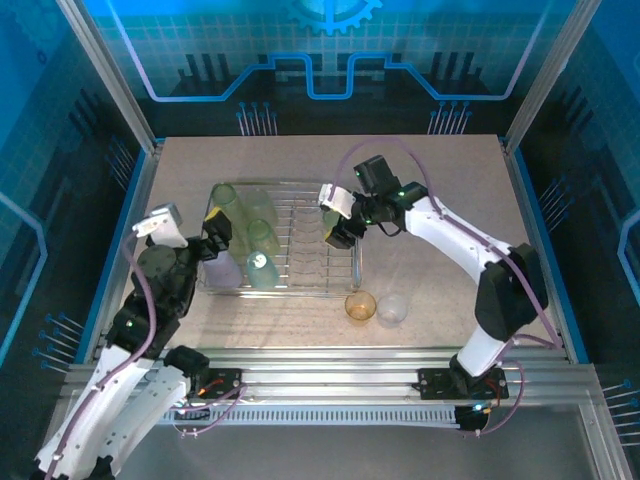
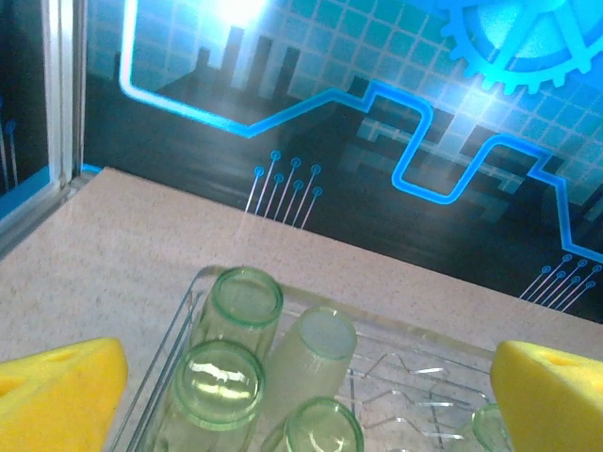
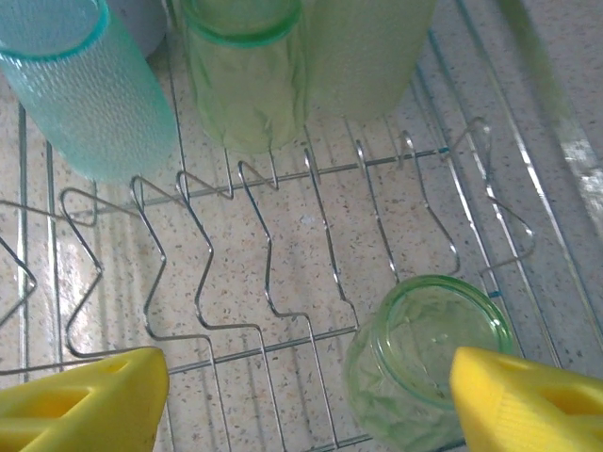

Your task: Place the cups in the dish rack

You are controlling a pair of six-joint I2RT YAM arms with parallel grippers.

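Cups outside dish rack (image 1: pixel 300 200): two, amber cup (image 1: pixel 360 306), clear cup (image 1: pixel 392 309); left claw (image 2: pixel 301 395), right claw (image 3: pixel 301 395) apart.

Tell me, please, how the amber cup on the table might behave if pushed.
The amber cup looks like thin translucent plastic, so probably light and easily tipped. Its round wall suggests it would roll if toppled. Pushed rightward, it would likely bump the clear cup.

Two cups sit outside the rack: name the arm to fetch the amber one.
Right. The right gripper is over the rack's right end, near the amber cup; the left gripper is at its left end.
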